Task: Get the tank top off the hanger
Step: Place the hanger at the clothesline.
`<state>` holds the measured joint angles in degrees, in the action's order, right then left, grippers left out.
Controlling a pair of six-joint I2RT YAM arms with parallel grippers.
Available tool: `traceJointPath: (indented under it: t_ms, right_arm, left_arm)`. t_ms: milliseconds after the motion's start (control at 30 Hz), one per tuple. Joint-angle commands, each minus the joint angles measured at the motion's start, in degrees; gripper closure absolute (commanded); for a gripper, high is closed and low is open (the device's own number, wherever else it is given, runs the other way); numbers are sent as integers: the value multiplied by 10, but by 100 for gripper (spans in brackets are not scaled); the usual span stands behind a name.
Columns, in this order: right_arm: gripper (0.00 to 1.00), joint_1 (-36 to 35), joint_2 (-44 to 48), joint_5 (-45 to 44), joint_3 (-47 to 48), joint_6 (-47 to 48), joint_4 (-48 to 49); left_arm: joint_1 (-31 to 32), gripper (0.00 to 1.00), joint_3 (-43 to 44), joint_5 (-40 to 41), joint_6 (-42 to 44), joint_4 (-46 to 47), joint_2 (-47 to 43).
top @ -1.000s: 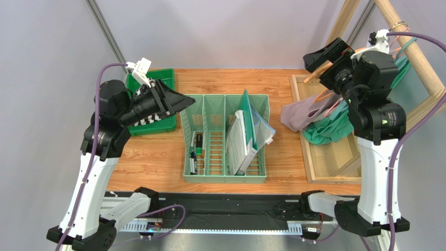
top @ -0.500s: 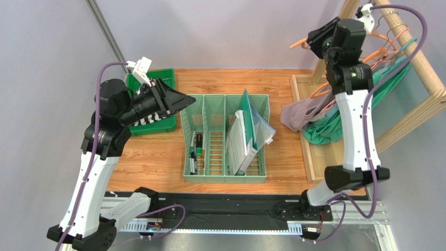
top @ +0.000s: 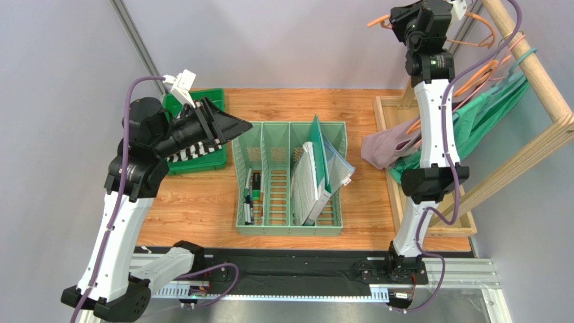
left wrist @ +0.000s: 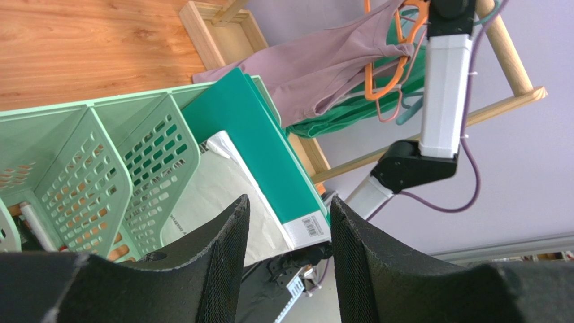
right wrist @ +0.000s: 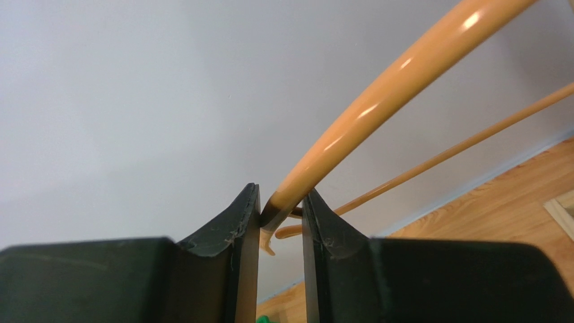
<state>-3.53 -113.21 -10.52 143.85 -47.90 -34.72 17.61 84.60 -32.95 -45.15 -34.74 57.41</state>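
Grip check, right gripper (top: 396,17): raised high beside the top end of the wooden rack (top: 532,64), jaws nearly together, pinching the tip of an orange hanger (right wrist: 377,87). Wrist view: hanger rod wedged between both fingertips, touching each, then curving up and away to the right. Nothing else in the jaws.

Left gripper (left wrist: 286,249): hovering above the left side of the table (top: 202,208), pointed toward the green file sorter (top: 290,178). Jaws spread, gap bare, touching nothing.

Mauve tank top (top: 385,148): low at the left side of the rack, bulk slumped onto the edge of the base frame. Seen from the left wrist, upper part stretched up to an orange hanger, so not yet off. Cannot tell whether that hanger is the one pinched.

Green garment (top: 478,121): hanging from the rack rod just behind the tank top, lower end bunched on the base frame, touching the mauve fabric.

File sorter mid-table, papers and a green folder (left wrist: 269,155) upright in its right compartments.
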Motion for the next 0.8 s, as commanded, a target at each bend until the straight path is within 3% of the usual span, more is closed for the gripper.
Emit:
traceJointPath:
  t_ms: [0, 133, 167, 267, 300, 400, 767]
  right_arm:
    - [80, 6, -46, 28, 54, -67, 78]
    - [78, 10, -45, 7, 70, -75, 67]
    - [73, 9, -36, -5, 65, -75, 54]
    - [50, 13, 17, -32, 8, -76, 35]
    - [37, 14, 26, -35, -1, -72, 31]
    - [25, 19, 28, -38, 39, -60, -57]
    - [4, 29, 113, -72, 1, 39, -199]
  left_arm:
    - [1, 47, 31, 2, 10, -5, -1]
    - [1, 47, 39, 2, 12, -16, 0]
    - [1, 47, 40, 2, 11, -15, 0]
    - [1, 47, 39, 3, 10, -16, -2]
    - [1, 47, 38, 2, 11, -15, -2]
    - [1, 47, 34, 3, 11, -15, -11]
    - [1, 47, -14, 2, 5, -15, -56]
